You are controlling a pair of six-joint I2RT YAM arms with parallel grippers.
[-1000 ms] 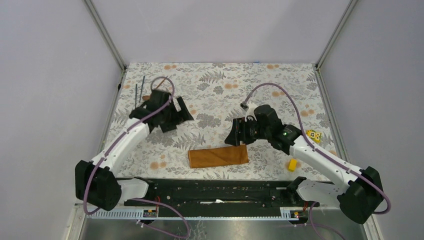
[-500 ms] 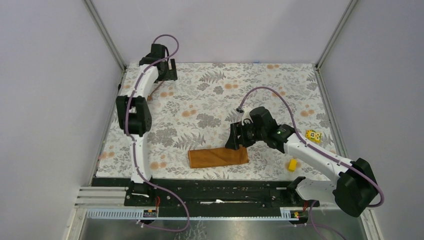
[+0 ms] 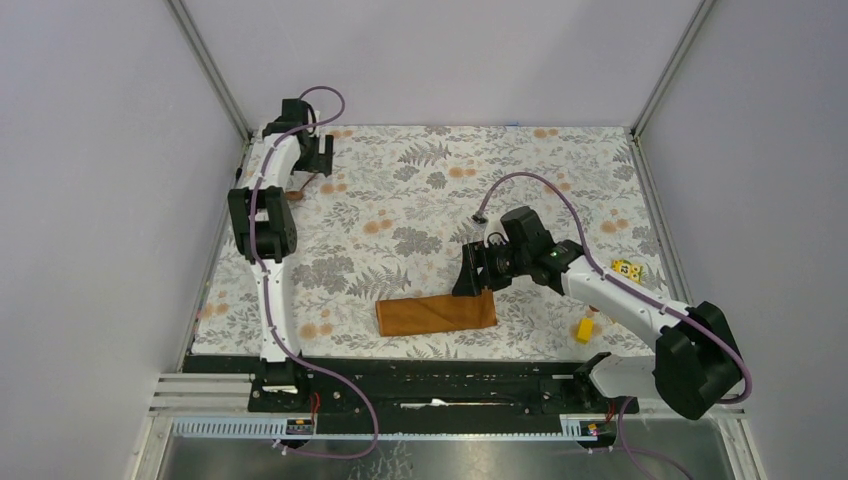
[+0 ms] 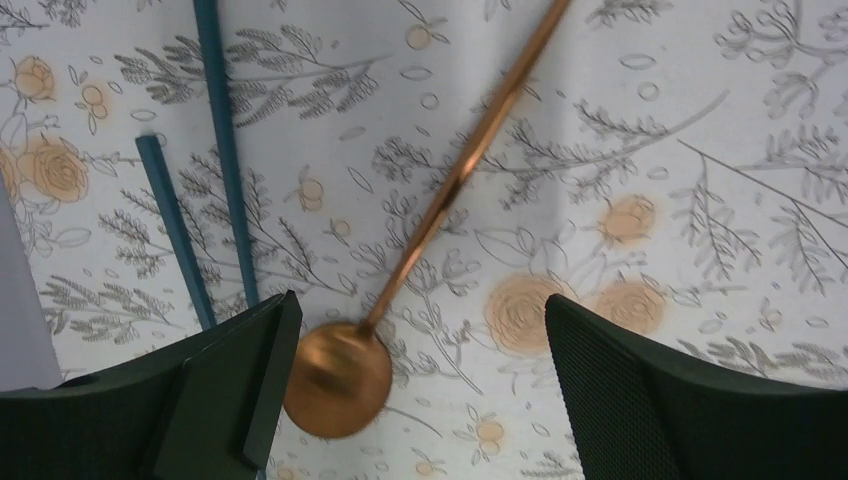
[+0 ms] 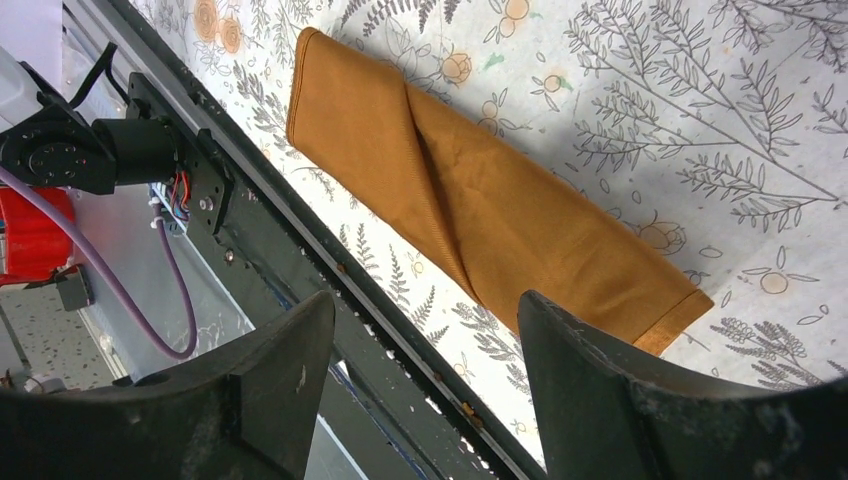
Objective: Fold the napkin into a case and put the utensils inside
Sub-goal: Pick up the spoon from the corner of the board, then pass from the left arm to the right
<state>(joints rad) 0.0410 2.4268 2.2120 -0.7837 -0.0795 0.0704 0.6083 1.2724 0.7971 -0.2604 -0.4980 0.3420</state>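
Note:
The napkin [image 3: 437,312] lies near the front edge as a narrow rust-orange case [image 5: 480,200] with a diagonal fold line. My right gripper [image 3: 472,278] hovers open just above and behind its right end, and its fingers [image 5: 600,380] hold nothing. At the far left corner my left gripper [image 3: 312,165] stands open over the utensils. In the left wrist view the copper spoon [image 4: 337,378] has its bowl beside the left finger [image 4: 240,390]. Two thin dark rods [image 4: 225,150] lie to its left. Nothing is gripped by the left gripper [image 4: 420,390].
A floral tablecloth [image 3: 420,180] covers the table. Two small yellow blocks [image 3: 584,329] [image 3: 626,268] sit at the right. A black rail [image 5: 260,230] runs along the front edge, close to the case. Grey walls enclose the table on three sides.
The left arm has stretched out from the middle left to the far left corner, over the utensils. The right gripper has shifted slightly closer to the case's right end.

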